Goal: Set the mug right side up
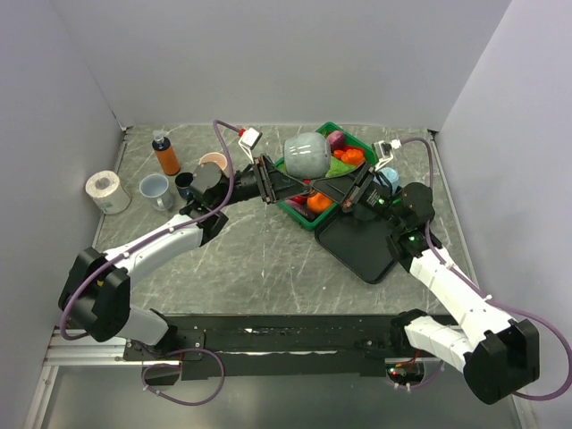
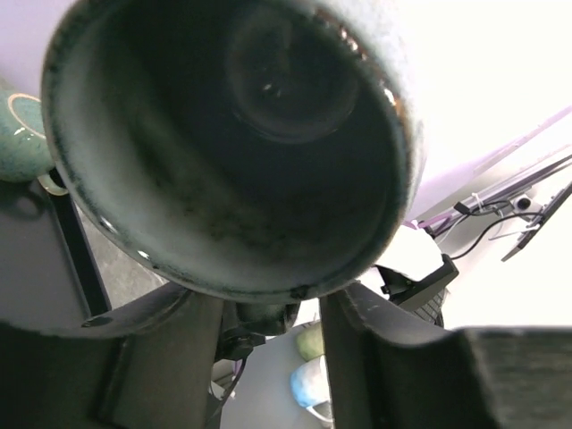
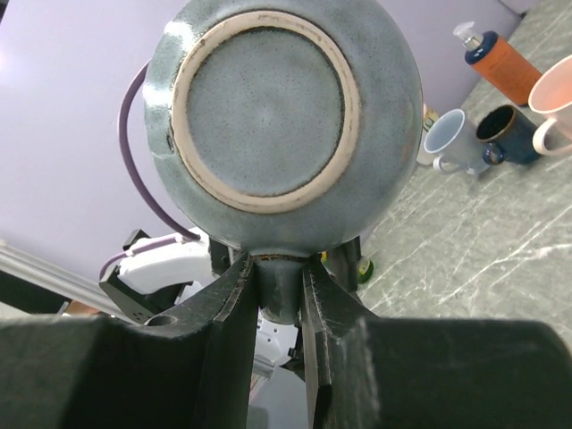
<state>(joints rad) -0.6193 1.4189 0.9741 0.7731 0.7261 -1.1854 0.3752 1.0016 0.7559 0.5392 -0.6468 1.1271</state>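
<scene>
A grey-green glazed mug hangs in the air over the green basket, lying on its side with its handle pointing down. My right gripper comes in from the right and is shut on the handle. The right wrist view shows the mug's round base above my right gripper. In the left wrist view the mug's dark open mouth faces the camera. My left gripper stands open under the rim, its fingers on either side of the handle. From above, the left gripper meets the mug from the left.
A green basket of toy fruit sits under the mug, with a black tray in front of it. At the left stand a pale blue mug, a dark mug, a pink cup, an orange bottle and a paper roll.
</scene>
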